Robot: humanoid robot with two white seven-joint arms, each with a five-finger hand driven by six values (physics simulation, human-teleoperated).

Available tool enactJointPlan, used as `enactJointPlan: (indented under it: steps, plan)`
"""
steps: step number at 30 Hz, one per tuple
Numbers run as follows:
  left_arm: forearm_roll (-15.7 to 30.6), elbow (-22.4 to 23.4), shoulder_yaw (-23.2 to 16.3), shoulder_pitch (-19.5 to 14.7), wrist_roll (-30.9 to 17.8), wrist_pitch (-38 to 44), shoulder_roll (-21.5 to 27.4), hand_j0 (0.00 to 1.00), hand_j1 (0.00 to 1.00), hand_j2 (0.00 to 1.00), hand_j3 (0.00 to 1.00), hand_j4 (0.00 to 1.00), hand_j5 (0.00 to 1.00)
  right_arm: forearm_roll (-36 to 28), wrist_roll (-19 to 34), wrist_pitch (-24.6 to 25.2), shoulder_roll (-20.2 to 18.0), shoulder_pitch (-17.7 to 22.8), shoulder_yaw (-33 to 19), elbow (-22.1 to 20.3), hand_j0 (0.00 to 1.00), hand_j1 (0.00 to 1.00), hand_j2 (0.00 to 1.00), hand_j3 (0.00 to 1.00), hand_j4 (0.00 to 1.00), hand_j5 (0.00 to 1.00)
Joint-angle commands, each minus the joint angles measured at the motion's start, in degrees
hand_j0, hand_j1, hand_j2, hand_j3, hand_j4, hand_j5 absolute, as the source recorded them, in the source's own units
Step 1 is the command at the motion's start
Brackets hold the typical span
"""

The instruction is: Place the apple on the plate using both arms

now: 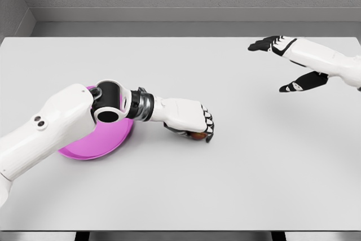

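We are curling our left hand over the apple, mid-table beside the plate. It is looking small, round, firm and prone to rolling, so we are wrapping its sides. Our right hand is hanging spread wide and holding nothing near the table's far right corner.

You've got nothing to read here: no text, labels, brands, numbers or signs show anywhere.

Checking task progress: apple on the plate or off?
Off. The apple sits on the table under the left hand, right of the pink plate.
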Motion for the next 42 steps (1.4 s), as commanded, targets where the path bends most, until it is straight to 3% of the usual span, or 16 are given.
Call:
enactJointPlan:
  steps: [1, 9, 13, 15, 18, 22, 26, 29, 30, 33, 37, 40, 42]
  plan:
    - [0.2, -0.1, 0.0, 0.0, 0.0, 0.1, 0.0, 0.52, 0.52, 0.52, 0.52, 0.52, 0.52, -0.4, 0.0, 0.2, 0.0, 0.0, 0.0, 0.0, 1.00, 1.00, 1.00, 1.00, 1.00, 1.00]
    - [2.0, -1.2, 1.1, -2.3, 0.1, 0.1, 2.3, 0.47, 0.47, 0.47, 0.47, 0.47, 0.47, -0.4, 0.0, 0.2, 0.0, -0.1, 0.0, 0.0, 1.00, 1.00, 1.00, 1.00, 1.00, 1.00]
    - [7.0, -1.2, 7.8, -2.2, 0.1, 0.1, 11.2, 0.46, 0.46, 0.46, 0.46, 0.46, 0.46, -0.4, 0.0, 0.2, 0.0, -0.1, 0.0, 0.0, 1.00, 1.00, 1.00, 1.00, 1.00, 1.00]
    - [7.0, -1.1, 10.8, -1.8, 0.1, 0.1, 16.5, 0.46, 0.46, 0.46, 0.46, 0.46, 0.46, -0.4, 0.0, 0.2, 0.0, -0.1, 0.0, 0.0, 1.00, 1.00, 1.00, 1.00, 1.00, 1.00]
    - [7.7, -1.2, 12.3, 0.1, 0.1, 0.1, 22.8, 0.46, 0.46, 0.46, 0.46, 0.46, 0.46, -0.4, 0.0, 0.2, 0.0, -0.3, 0.0, 0.0, 1.00, 1.00, 1.00, 1.00, 1.00, 1.00]
    - [7.6, -1.2, 12.3, 2.5, 0.0, 0.1, 26.4, 0.46, 0.46, 0.46, 0.46, 0.46, 0.46, -0.4, 0.0, 0.2, 0.0, -0.3, 0.0, 0.0, 1.00, 1.00, 1.00, 1.00, 1.00, 1.00]
    - [7.7, -1.0, 12.3, 2.5, 0.0, 0.1, 27.0, 0.55, 0.55, 0.55, 0.55, 0.55, 0.55, -0.4, 0.0, 0.2, 0.0, -0.3, 0.0, 0.0, 1.00, 1.00, 1.00, 1.00, 1.00, 1.00]
    - [10.4, -0.6, 12.3, 2.6, 0.2, 0.1, 27.0, 0.90, 0.90, 0.90, 0.90, 0.90, 0.90, -0.4, 0.0, 0.2, 0.0, -0.3, 0.0, 0.0, 1.00, 1.00, 1.00, 1.00, 1.00, 1.00]
    - [11.3, -0.6, 12.2, 2.6, 0.2, 0.1, 26.9, 0.95, 0.95, 0.95, 0.95, 0.95, 0.95, -0.4, 0.0, 0.2, 0.0, -0.3, 0.0, 0.0, 1.00, 1.00, 1.00, 1.00, 1.00, 1.00]
    - [13.2, -0.7, 12.2, 2.5, 0.2, 0.1, 26.7, 1.00, 1.00, 1.00, 1.00, 1.00, 1.00, -0.4, 0.0, 0.2, 0.0, -0.3, 0.1, 0.0, 1.00, 1.00, 1.00, 1.00, 1.00, 1.00]
    - [24.9, -0.7, 12.4, 1.9, 0.5, 0.1, 22.7, 1.00, 1.00, 1.00, 1.00, 1.00, 1.00, -0.4, 0.0, 0.2, 0.0, -0.3, 0.1, 0.0, 1.00, 1.00, 1.00, 1.00, 1.00, 1.00]
    - [25.6, -0.2, 12.5, 0.9, 0.5, 0.1, 16.8, 1.00, 1.00, 1.00, 1.00, 1.00, 1.00, -0.4, 0.0, 0.2, 0.0, -0.3, 0.1, 0.0, 1.00, 1.00, 1.00, 1.00, 1.00, 1.00]
    - [25.6, 5.1, 14.3, 0.4, 0.5, 0.1, 16.4, 1.00, 1.00, 1.00, 1.00, 1.00, 1.00, -0.4, 0.0, 0.2, 0.0, -0.2, 0.1, 0.0, 1.00, 1.00, 1.00, 1.00, 1.00, 1.00]
